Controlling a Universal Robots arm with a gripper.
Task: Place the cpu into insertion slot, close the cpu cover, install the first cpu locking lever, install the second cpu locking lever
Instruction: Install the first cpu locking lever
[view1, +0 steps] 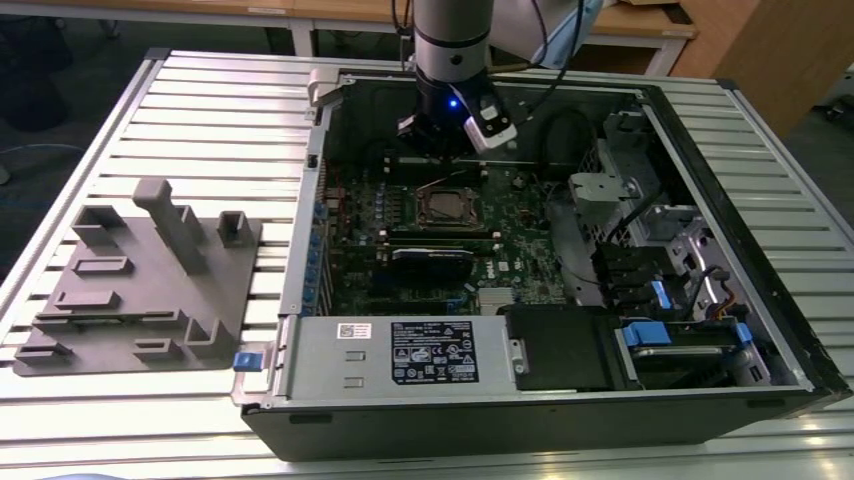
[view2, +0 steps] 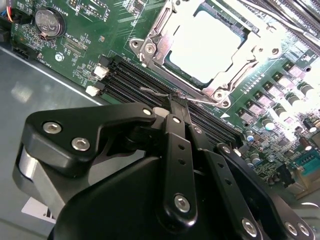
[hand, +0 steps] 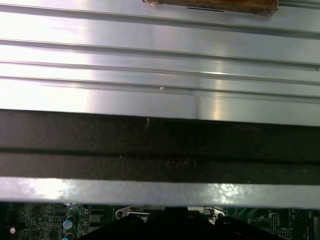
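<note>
Two steps look done, with the chip (view2: 205, 42) seated under its shut cover (view2: 227, 80) on the green board (view2: 117, 22), while the clenched gripper (view2: 176, 100) meets a thin wire lever (view2: 152, 91), which probably needs pressing down and hooking.

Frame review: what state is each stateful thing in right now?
Silver-topped square cpu: seated in its socket.
Metal square-frame cpu cover: closed over the cpu.
Black claw: shut, tips at the thin wire locking lever.
Thin wire locking lever: latched or not, cannot tell.
Black computer case: side open.
</note>
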